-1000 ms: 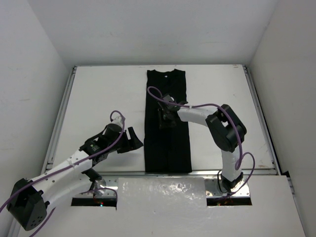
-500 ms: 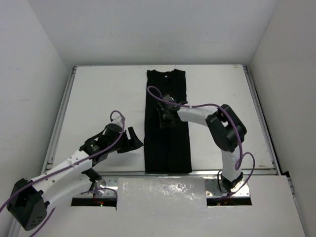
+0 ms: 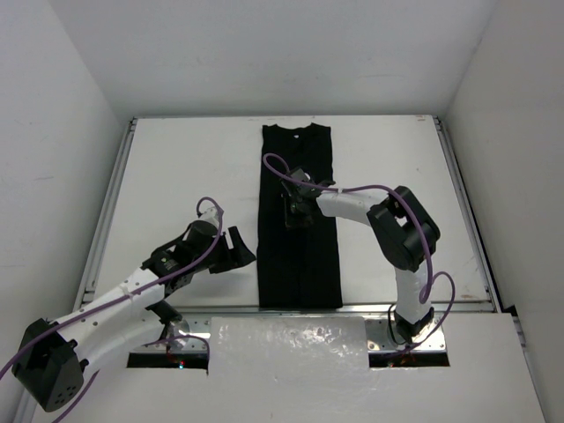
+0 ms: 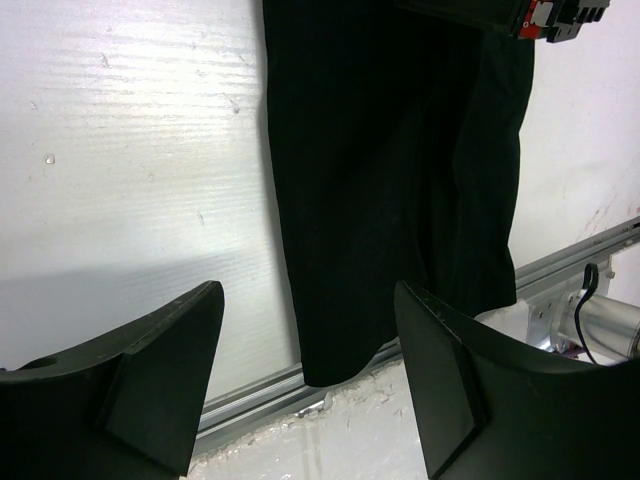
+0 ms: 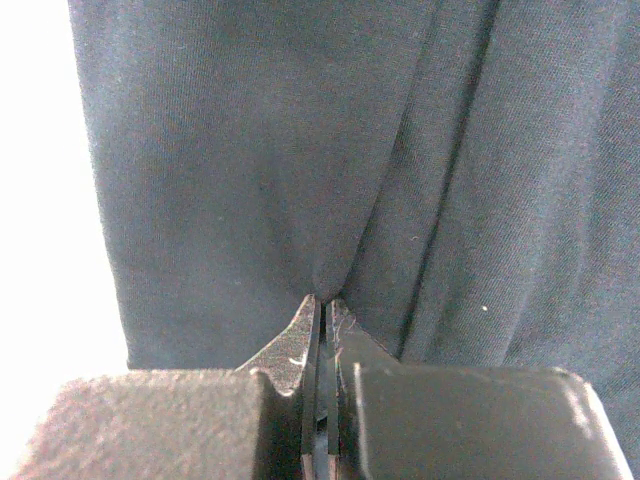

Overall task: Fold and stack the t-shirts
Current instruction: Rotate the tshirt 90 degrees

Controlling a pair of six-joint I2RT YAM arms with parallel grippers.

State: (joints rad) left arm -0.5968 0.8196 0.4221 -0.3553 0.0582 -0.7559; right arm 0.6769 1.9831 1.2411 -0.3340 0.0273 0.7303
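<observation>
The right pincer (image 5: pixel 322 312) is clamped on a small pucker of the black t-shirt (image 3: pixel 300 264); the left pincer (image 3: pixel 236 249) gapes wide just beside its left edge. The t-shirt lies as a long folded strip down the middle of the desk (image 3: pixel 176 176), from far edge to near edge.

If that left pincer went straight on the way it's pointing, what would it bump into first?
Probably the black t-shirt, at its near left edge: the open left pincer points at it across the table. Its tilt is unclear, so it might scrape the table first.
</observation>
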